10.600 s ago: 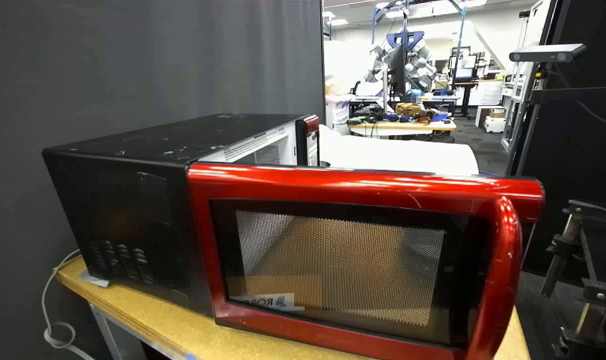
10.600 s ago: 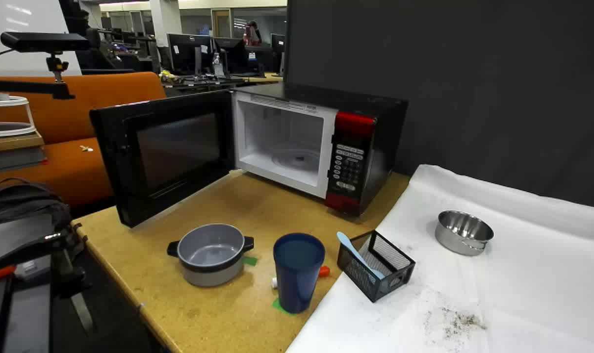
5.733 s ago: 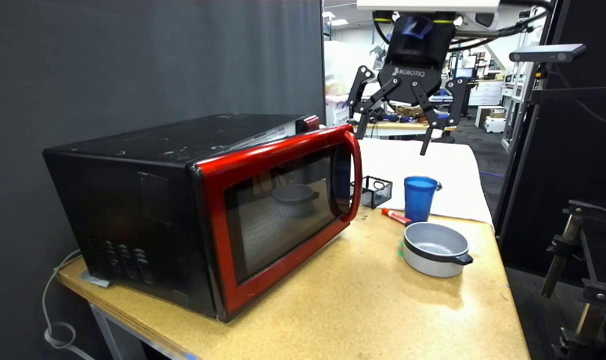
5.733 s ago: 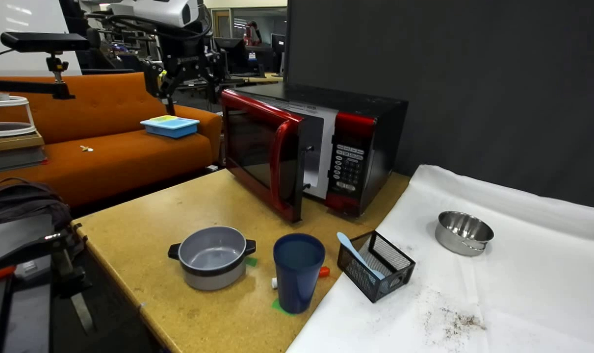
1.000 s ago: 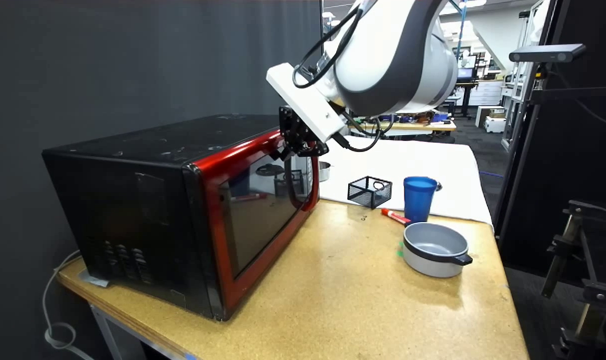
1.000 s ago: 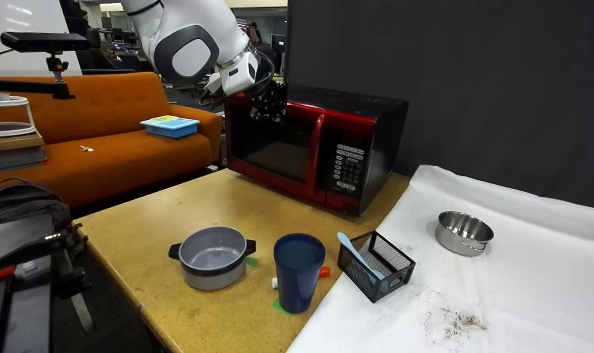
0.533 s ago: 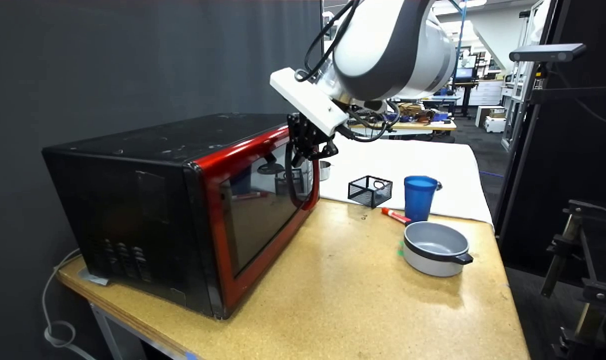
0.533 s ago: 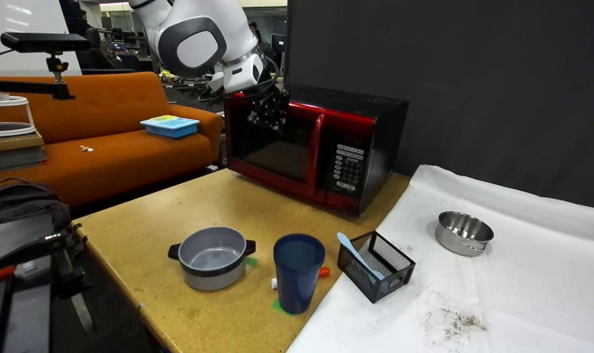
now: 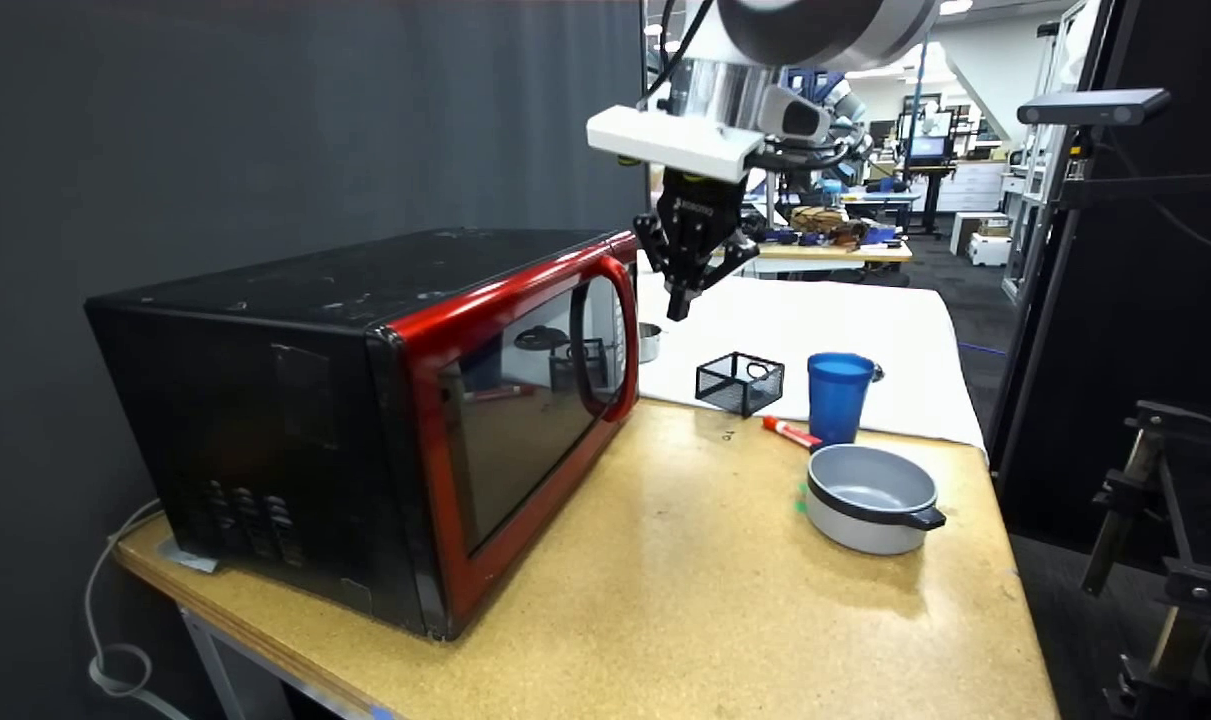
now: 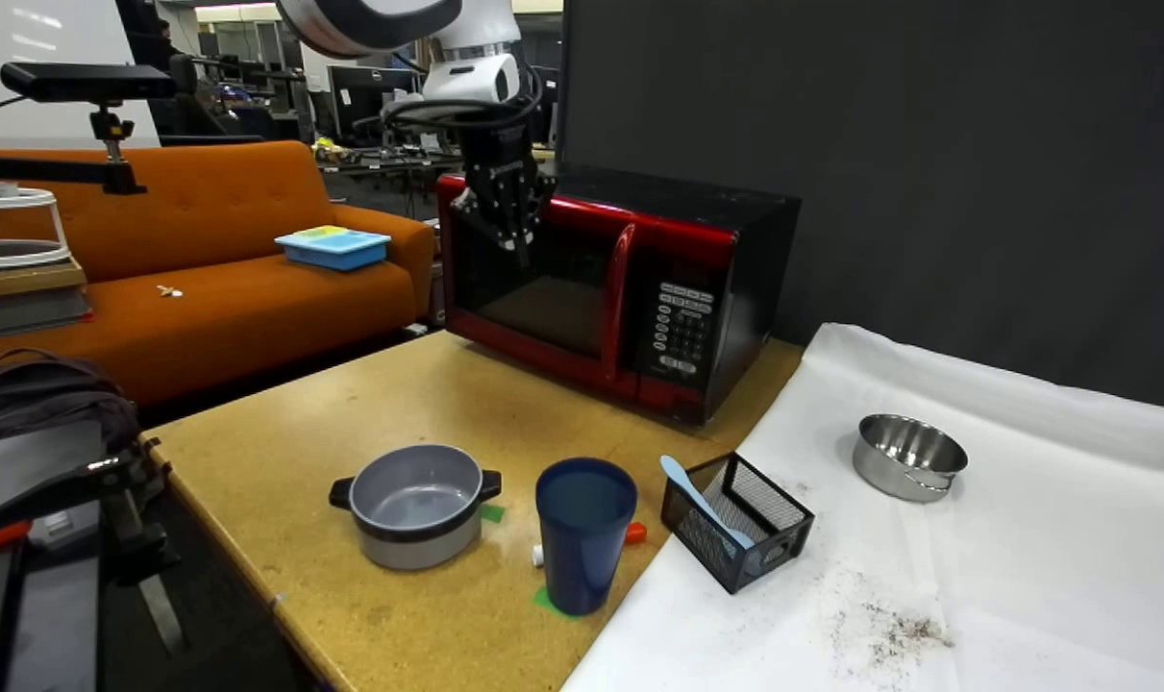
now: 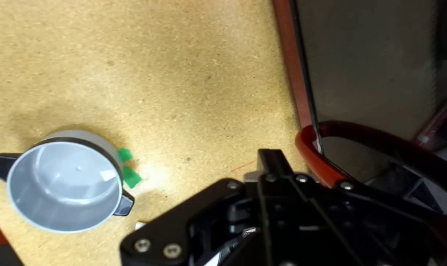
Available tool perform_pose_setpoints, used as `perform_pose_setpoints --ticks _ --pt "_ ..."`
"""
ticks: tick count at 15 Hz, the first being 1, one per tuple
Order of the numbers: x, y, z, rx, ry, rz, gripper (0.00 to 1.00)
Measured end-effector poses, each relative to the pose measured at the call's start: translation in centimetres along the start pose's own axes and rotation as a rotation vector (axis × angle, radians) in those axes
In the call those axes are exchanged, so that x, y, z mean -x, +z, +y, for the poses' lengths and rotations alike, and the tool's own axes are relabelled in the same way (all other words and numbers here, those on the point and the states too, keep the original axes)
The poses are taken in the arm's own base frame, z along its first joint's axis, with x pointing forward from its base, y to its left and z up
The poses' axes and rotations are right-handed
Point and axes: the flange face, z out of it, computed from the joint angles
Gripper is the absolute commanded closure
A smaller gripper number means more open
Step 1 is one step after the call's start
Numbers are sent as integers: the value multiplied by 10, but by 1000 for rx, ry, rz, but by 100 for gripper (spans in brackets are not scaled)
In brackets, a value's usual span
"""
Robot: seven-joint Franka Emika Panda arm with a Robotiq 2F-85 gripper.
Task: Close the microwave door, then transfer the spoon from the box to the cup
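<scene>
The red-framed microwave door (image 9: 510,440) (image 10: 553,279) sits flush beside the control panel, closed. My gripper (image 9: 678,305) (image 10: 521,252) hangs in front of it, pointing down, its fingers together on nothing. In the wrist view the gripper (image 11: 273,159) appears beside the red door handle (image 11: 315,162); I cannot tell whether they touch. The black wire box (image 9: 720,390) (image 10: 781,550) holds a light-blue spoon (image 10: 694,492) leaning up over one corner; in the other outside picture I cannot make it out. The blue cup (image 9: 840,395) (image 10: 586,548) stands upright near the box.
A grey pot (image 9: 870,500) (image 11: 64,188) with black handles stands by the cup. A red marker (image 9: 793,433) lies between cup and box. On the white sheet (image 10: 1043,538) rests a steel bowl (image 10: 908,457). The black microwave body (image 9: 265,460) fills one table side.
Over about ten seconds the door has swung from wide open to closed. In the last second my gripper has come away from the door and turned from slanted to pointing down.
</scene>
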Motion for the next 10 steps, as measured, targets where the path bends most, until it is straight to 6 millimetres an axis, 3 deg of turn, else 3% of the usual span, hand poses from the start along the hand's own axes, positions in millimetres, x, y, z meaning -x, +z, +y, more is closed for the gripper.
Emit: perform_pose_setpoints --ticks 8,9,10 --pt "-9 -74 9 158 -32 76 98" --pt "-12 -82 12 175 -28 72 73" --pt "-15 -88 16 192 -22 66 72"
